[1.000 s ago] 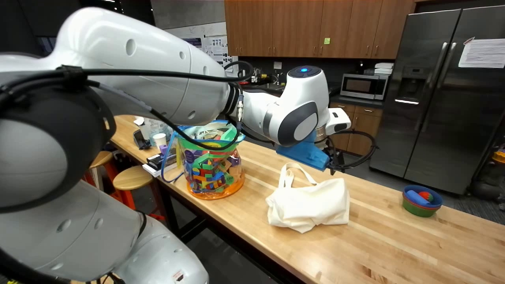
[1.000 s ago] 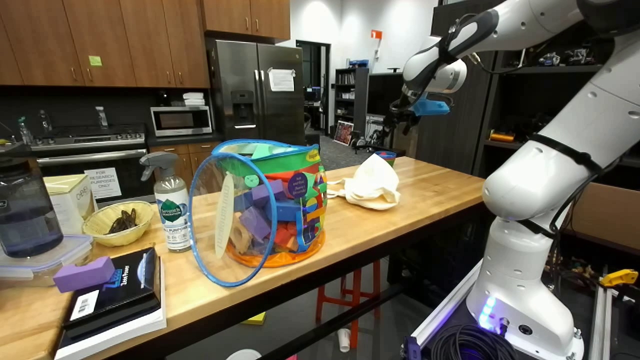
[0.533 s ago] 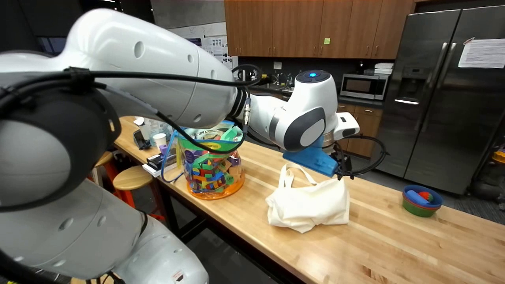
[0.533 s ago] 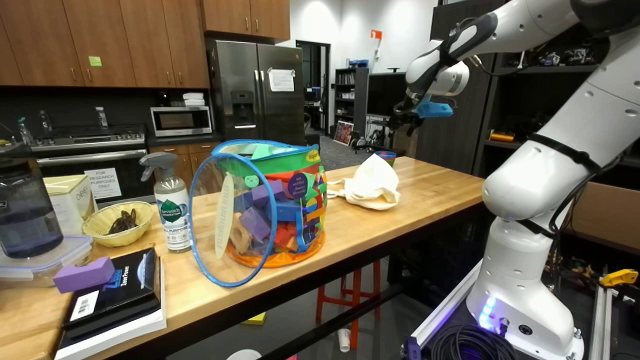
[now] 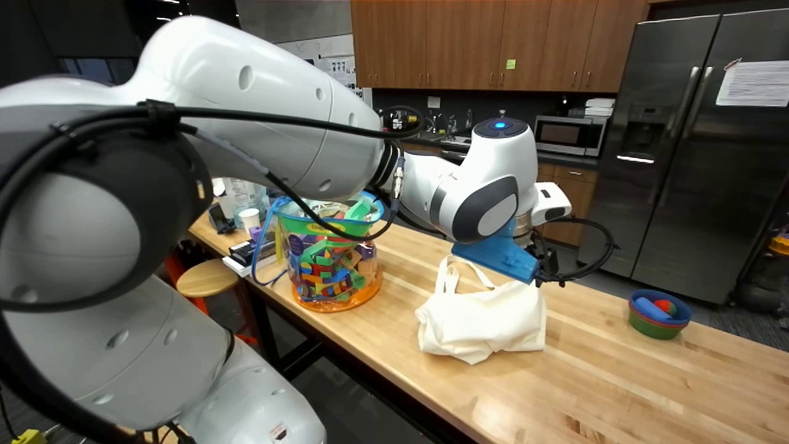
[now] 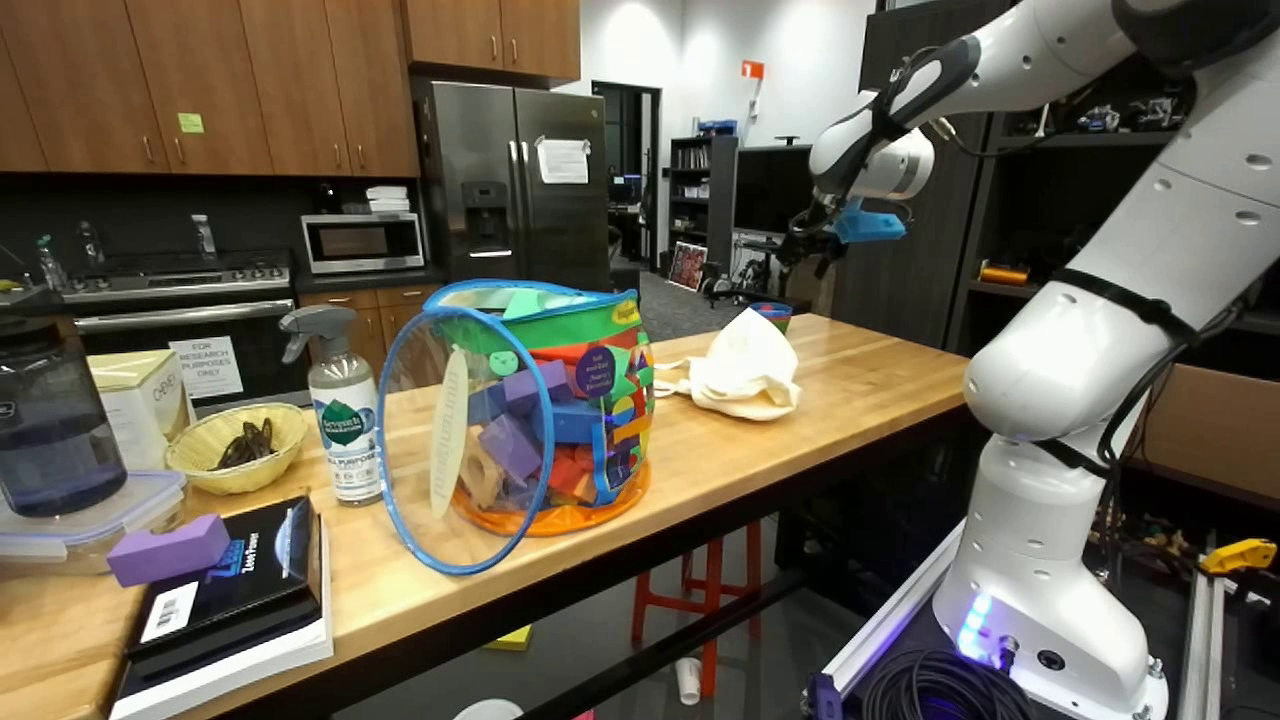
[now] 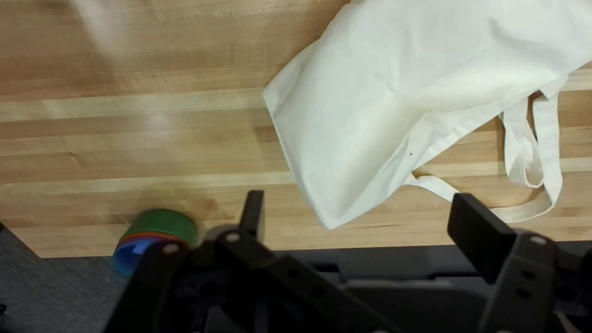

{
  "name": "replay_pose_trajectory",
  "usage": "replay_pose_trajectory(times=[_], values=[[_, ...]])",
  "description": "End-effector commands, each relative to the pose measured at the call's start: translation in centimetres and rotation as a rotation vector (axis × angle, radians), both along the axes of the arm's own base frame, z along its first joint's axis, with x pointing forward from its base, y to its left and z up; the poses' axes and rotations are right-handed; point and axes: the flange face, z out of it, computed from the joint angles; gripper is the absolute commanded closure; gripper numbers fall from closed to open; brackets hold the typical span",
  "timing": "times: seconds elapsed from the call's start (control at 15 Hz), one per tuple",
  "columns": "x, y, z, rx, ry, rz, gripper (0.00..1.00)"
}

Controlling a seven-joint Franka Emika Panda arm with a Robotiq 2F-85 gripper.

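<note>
- One gripper [image 7: 365,217] hangs over the wooden table [image 5: 592,382], its two fingers [image 7: 481,226] spread wide around nothing; that height perhaps lets them clear the cloth below.
- One cream cloth bag [image 7: 370,101] lies slumped on the table, nearest the gripper yet apart from it, probably because such soft fabric won't stand by itself. Its handles [image 7: 547,125], two as far as I can tell, trail from the mouth; whether something fills it, I can't see.
- One stack of bowls [image 5: 654,331] sits near a corner of the table, at least three, presumably nested to save room. Two small things rest in the top bowl: a blue piece [image 5: 651,309] and a red-and-green piece [image 5: 666,306].
- One clear tub [image 6: 585,333] holds foam blocks [image 6: 575,421], too many to count; its single round lid [image 6: 450,430] hangs open, likely for easy reach.
- Past the tub stand one spray bottle [image 6: 345,430] and one basket [image 6: 228,481], while one purple block [image 6: 168,550] lies on a black box [image 6: 272,565], perhaps as a handy shelf.
</note>
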Motion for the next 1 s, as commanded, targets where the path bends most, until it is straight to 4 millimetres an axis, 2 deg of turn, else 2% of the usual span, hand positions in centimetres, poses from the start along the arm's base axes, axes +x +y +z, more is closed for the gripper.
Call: replay_pose_trajectory(times=[0.0, 0.4, 0.93], values=[[0.1, -0.1, 0.0, 0.000, 0.002, 0.005, 0.00], [0.4, -0.3, 0.0, -0.003, 0.003, 0.011, 0.00], [0.5, 1.2, -1.9, 0.023, 0.029, 0.030, 0.00]])
